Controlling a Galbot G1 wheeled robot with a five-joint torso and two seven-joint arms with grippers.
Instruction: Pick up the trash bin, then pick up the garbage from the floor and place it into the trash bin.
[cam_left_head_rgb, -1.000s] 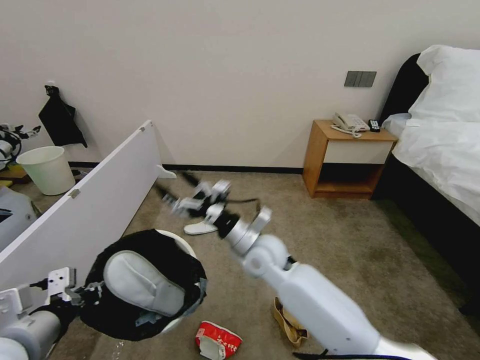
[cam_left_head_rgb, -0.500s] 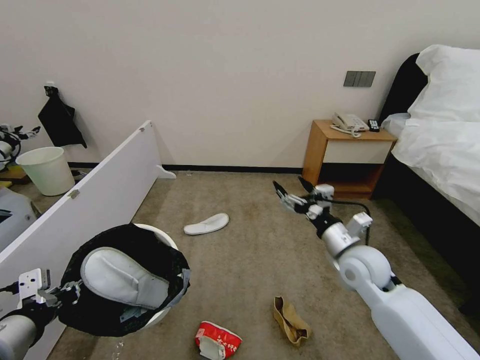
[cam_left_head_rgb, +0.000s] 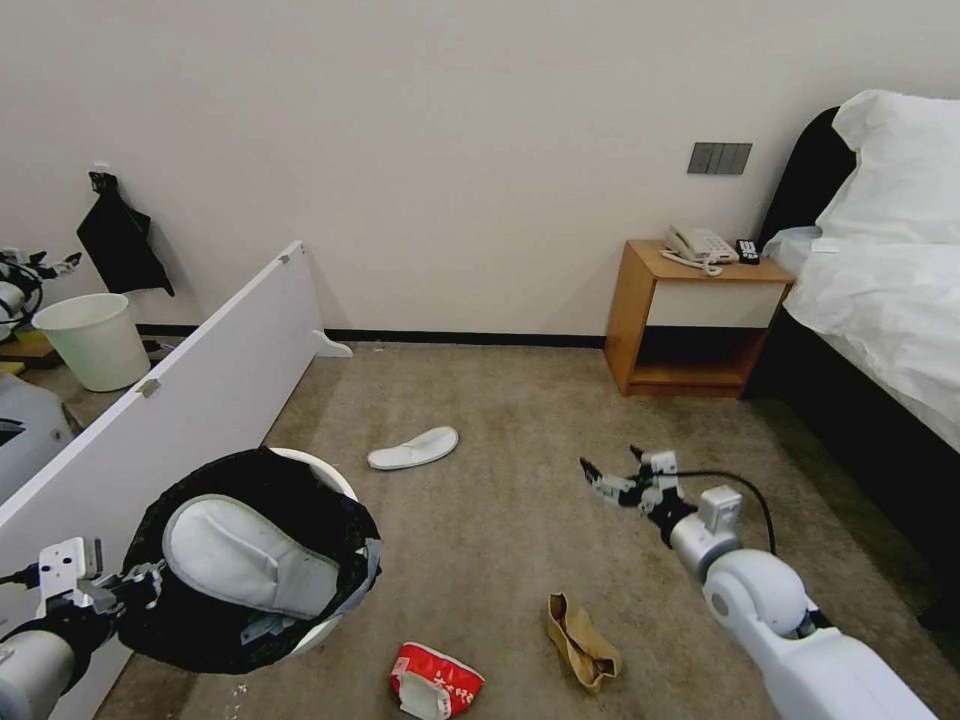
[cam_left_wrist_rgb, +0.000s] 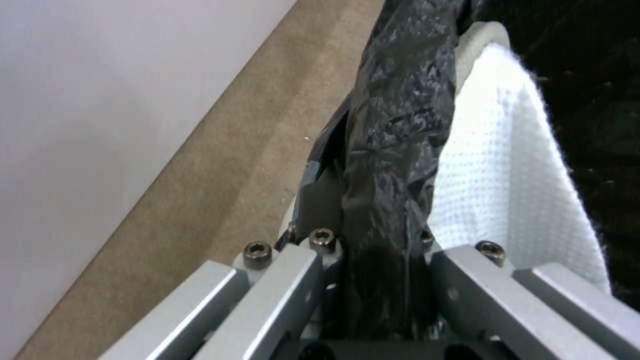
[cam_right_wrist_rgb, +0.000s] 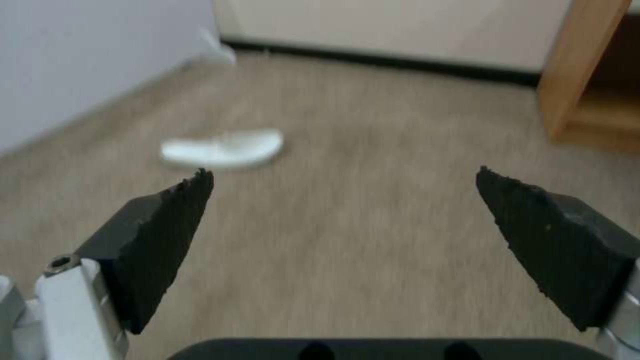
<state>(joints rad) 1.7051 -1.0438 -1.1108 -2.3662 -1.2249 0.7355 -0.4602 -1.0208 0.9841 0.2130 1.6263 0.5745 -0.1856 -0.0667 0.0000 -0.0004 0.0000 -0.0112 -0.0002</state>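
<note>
The trash bin (cam_left_head_rgb: 310, 480), white with a black bag (cam_left_wrist_rgb: 393, 125) over its rim, hangs tilted at the lower left. My left gripper (cam_left_head_rgb: 148, 582) is shut on the bagged rim, seen close up in the left wrist view (cam_left_wrist_rgb: 381, 250). One white slipper (cam_left_head_rgb: 250, 560) lies inside the bin (cam_left_wrist_rgb: 507, 170). A second white slipper (cam_left_head_rgb: 413, 448) lies on the carpet (cam_right_wrist_rgb: 223, 148). My right gripper (cam_left_head_rgb: 608, 458) hovers open and empty above the carpet, right of that slipper, with its fingertips (cam_right_wrist_rgb: 180, 200) spread wide. A brown paper bag (cam_left_head_rgb: 580, 628) and a red-white wrapper (cam_left_head_rgb: 436, 680) lie on the floor near me.
A white panel (cam_left_head_rgb: 200, 400) stands along the left, just behind the bin. A plain white bucket (cam_left_head_rgb: 95, 340) sits beyond it. A wooden nightstand (cam_left_head_rgb: 700, 315) with a phone stands at the wall, and a bed (cam_left_head_rgb: 880, 290) fills the right side.
My right arm swung from above the floor slipper to the right, then drew back and down. The held bin shifted slightly left and then stayed still.
</note>
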